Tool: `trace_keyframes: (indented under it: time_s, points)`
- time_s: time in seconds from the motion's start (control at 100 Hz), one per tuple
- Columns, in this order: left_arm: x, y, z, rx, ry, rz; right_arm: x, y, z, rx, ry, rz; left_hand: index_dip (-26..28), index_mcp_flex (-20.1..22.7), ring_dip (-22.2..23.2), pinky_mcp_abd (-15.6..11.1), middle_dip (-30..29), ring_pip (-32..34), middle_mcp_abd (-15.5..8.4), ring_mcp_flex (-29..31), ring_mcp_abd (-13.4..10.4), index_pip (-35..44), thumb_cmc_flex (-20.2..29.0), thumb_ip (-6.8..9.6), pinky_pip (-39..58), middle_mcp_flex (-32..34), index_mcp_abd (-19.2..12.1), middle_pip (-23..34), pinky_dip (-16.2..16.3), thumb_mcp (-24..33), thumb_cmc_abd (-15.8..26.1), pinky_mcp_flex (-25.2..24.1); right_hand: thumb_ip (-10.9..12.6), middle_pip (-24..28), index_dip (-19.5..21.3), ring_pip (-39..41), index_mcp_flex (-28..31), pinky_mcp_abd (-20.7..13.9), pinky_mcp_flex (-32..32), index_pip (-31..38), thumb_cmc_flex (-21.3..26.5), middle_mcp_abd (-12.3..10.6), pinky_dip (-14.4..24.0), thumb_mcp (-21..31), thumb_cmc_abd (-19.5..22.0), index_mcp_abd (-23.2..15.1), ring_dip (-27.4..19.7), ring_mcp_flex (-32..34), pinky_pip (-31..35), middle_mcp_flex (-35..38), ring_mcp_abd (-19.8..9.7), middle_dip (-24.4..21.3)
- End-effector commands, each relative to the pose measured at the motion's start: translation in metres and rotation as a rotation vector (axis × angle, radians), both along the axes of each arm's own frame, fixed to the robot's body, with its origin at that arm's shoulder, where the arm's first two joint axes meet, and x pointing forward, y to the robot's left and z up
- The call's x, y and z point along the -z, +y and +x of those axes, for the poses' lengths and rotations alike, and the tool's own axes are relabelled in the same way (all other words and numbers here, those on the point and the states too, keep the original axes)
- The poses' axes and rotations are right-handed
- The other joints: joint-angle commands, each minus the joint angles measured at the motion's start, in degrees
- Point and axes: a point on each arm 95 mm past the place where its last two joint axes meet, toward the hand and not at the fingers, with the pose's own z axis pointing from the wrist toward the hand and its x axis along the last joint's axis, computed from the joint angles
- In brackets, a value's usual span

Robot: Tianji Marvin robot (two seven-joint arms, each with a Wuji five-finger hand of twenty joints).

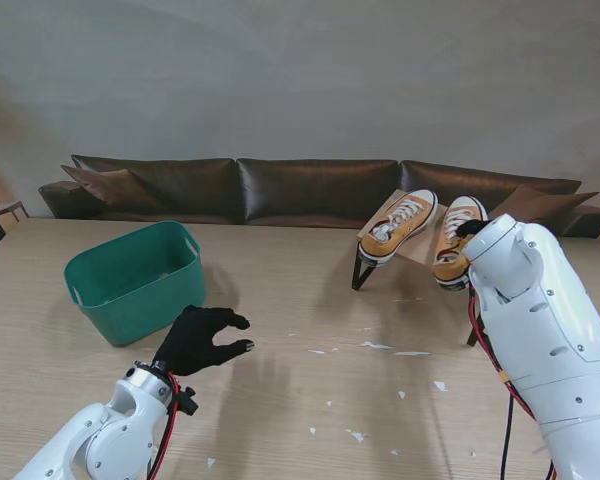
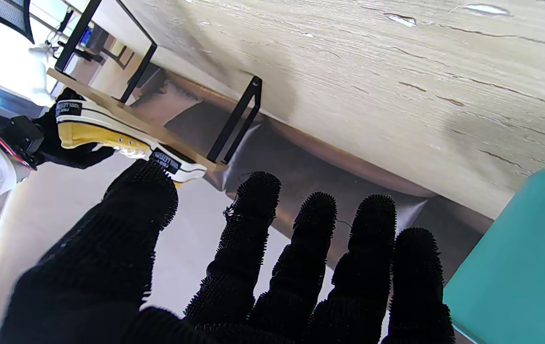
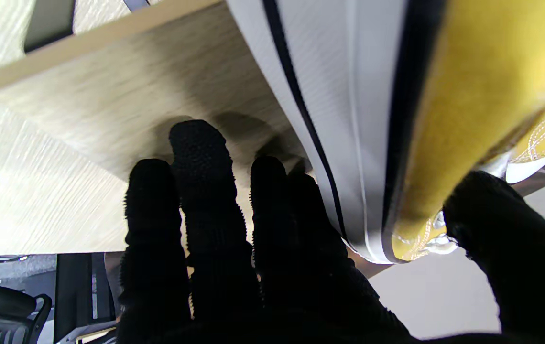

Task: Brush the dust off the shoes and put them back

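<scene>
Shoes (image 1: 398, 225) on rack (image 1: 420, 246); right hand (image 3: 301, 267) grips one, left hand (image 1: 198, 340) splayed beside bin (image 1: 130, 290).

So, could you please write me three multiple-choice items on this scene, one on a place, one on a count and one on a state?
1. Where does the green basket stand?
A. on the table's left side
B. on the shoe rack
C. on the sofa

2. How many yellow sneakers are in view?
A. one
B. two
C. four

3. What is the left hand doing?
A. gripping a brush
B. holding a sneaker
C. holding nothing, fingers apart

Answers:
1 A: in the stand view it sits on the table, left of the shoe rack.
2 B: the left sneaker and the right sneaker sit on the rack.
3 C: its spread fingers close on nothing in the left wrist view, while the right hand is at the right sneaker.
</scene>
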Motion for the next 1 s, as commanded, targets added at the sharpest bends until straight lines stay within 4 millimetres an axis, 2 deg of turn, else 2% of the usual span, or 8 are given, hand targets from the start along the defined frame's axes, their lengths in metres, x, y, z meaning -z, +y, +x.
trace_keyframes:
  time_s: [0.0, 0.18, 0.28, 0.46, 0.72, 0.99]
  points:
    - [0.003, -0.003, -0.001, 0.006, 0.020, -0.001, 0.027, 0.005, -0.008, 0.032, 0.081, 0.047, 0.29, 0.69, 0.75, 1.18, 0.80, 0.81, 0.67, -1.97, 1.25, 0.03, 1.34, 2.37, -1.35, 0.93, 0.61, -0.01, 0.93, -1.32, 2.73, -1.50, 1.58, -5.36, 0.13, -0.08, 2.56, -1.05, -10.23, 0.70, 1.18, 1.24, 0.92, 1.04, -0.15, -1.50, 0.12, -0.76, -0.85, 0.86, 0.43, -3.70]
    - [0.003, -0.003, 0.000, 0.005, 0.023, -0.004, 0.028, 0.006, -0.009, 0.033, 0.084, 0.041, 0.26, 0.50, 0.78, 1.19, 0.80, 0.79, 0.86, -2.04, 1.47, -0.10, 1.50, 2.43, -1.38, 0.88, 0.74, -0.09, 1.04, -1.49, 2.88, -1.57, 1.40, -6.36, 0.05, -0.32, 1.30, -1.13, -10.51, -0.05, 0.41, 1.24, 0.88, 0.57, -0.29, -1.72, 0.14, -1.18, -1.05, -0.27, 0.36, -4.19]
    - [0.003, -0.003, 0.000, 0.003, 0.024, -0.006, 0.026, 0.004, -0.009, 0.013, 0.091, -0.013, 0.29, 0.67, 0.81, 1.20, 0.83, 0.81, 0.88, -2.02, 1.46, -0.03, 1.58, 2.46, -1.40, 1.00, 0.70, -0.05, 1.09, -1.54, 2.89, -1.56, 1.09, -7.04, -0.51, -0.25, -2.49, -1.38, -10.78, -1.63, -1.71, 0.65, 0.84, -1.76, 0.39, -2.01, 0.30, -1.99, -1.30, -2.18, -0.26, -4.60]
    - [0.004, -0.003, -0.001, -0.001, 0.025, -0.006, 0.022, 0.000, -0.007, 0.003, 0.097, -0.079, 0.29, 0.67, 0.84, 1.22, 0.86, 0.83, 0.79, -1.94, 1.52, -0.05, 1.57, 2.46, -1.44, 1.05, 0.74, -0.05, 1.17, -1.67, 2.91, -1.59, 2.04, -7.39, -2.98, 0.10, -11.27, -1.85, -12.14, -1.55, -3.97, 0.04, 1.33, -8.40, 2.38, -2.31, 0.91, -5.12, -2.30, -7.13, -0.47, -5.64]
    - [0.005, -0.003, -0.001, 0.000, 0.026, -0.011, 0.017, -0.006, -0.006, -0.004, 0.095, -0.128, 0.28, 0.54, 0.88, 1.25, 0.96, 0.83, 0.93, -1.86, 1.62, -0.13, 1.59, 2.49, -1.47, 1.32, 0.84, 0.03, 1.32, -1.79, 2.97, -1.56, 2.45, -7.51, -3.98, -0.51, -14.22, -2.32, -13.78, -0.89, -4.48, -0.60, 1.49, -11.95, 4.25, -2.49, 0.86, -7.99, -3.54, -10.31, -0.89, -5.96]
    - [0.006, -0.003, 0.000, 0.002, 0.029, -0.012, 0.013, -0.008, -0.005, -0.004, 0.056, -0.182, 0.30, 0.73, 0.99, 1.24, 1.13, 0.98, 0.87, -1.60, 1.68, -0.07, 1.62, 2.51, -1.50, 1.56, 0.81, 0.15, 1.42, -1.91, 3.07, -1.46, 2.76, -7.35, -4.24, -1.51, -14.07, -2.33, -14.20, -0.11, -3.78, -0.73, 1.61, -12.69, 4.14, -2.56, 0.46, -9.14, -4.24, -11.29, -1.09, -6.10]
